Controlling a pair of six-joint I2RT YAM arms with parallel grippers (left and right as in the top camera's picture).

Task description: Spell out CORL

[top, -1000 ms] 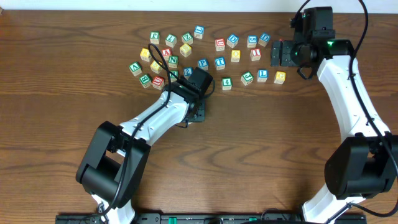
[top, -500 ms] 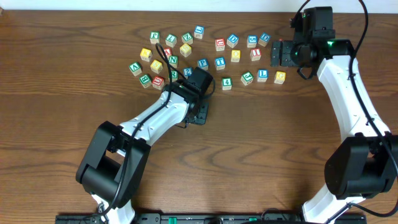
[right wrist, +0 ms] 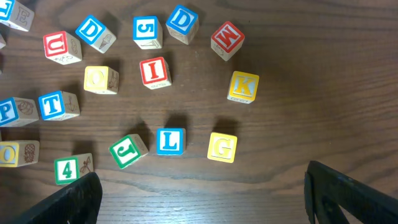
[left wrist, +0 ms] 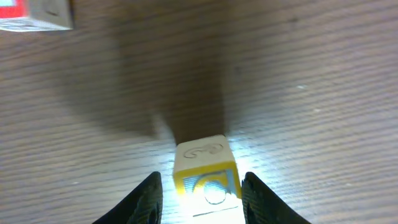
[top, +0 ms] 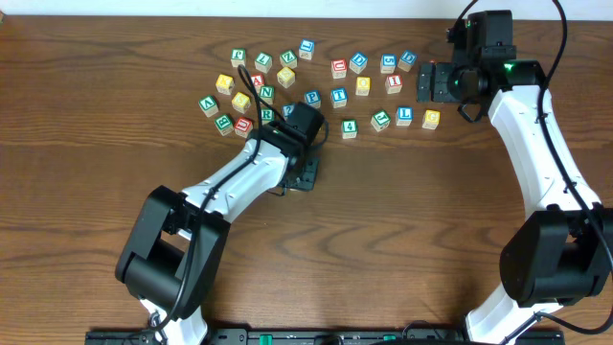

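My left gripper (top: 305,177) is low over the table just in front of the cube cluster, shut on a yellow cube (left wrist: 207,180). That cube has a yellow marking on its near face and a plain engraved top. Its letter does not show, and the arm hides it in the overhead view. The white L cube (right wrist: 170,141) with its blue letter lies beside a yellow G cube (right wrist: 222,147). A yellow O cube (right wrist: 101,79) sits farther back. My right gripper (right wrist: 211,199) hovers open near the L cube (top: 404,116), nothing between its fingers.
Many other letter cubes (top: 259,91) are scattered across the far middle of the table, with green, red and blue letters. A red-faced cube (left wrist: 34,14) lies at the top left of the left wrist view. Bare wood (top: 402,220) spreads in front of the cluster.
The left arm's wrist has shifted slightly toward the cube cluster while its gripper stays over the same spot. The right arm has not moved.
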